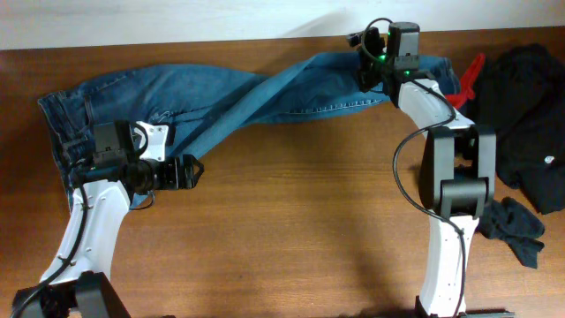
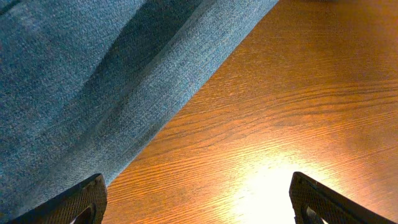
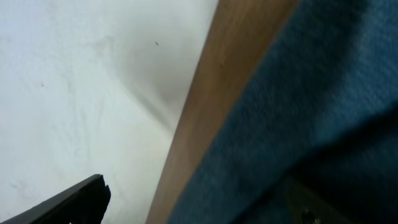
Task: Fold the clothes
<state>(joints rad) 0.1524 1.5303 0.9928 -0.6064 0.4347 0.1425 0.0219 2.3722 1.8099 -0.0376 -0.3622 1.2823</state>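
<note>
Left pincer [image 1: 196, 170] spread wide, jeans [image 1: 229, 99] stretched left-right, waistband at left

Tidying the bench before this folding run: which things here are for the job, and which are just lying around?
For the job:
blue jeans, spread out unfolded

Lying about:
black garment pile, far right
small black cloth
red item beside the jeans' end

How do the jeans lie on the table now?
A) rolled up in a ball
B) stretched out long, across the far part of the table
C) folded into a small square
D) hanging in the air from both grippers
B: in the overhead view the jeans lie unfolded, spread lengthwise along the far side of the table.
</note>
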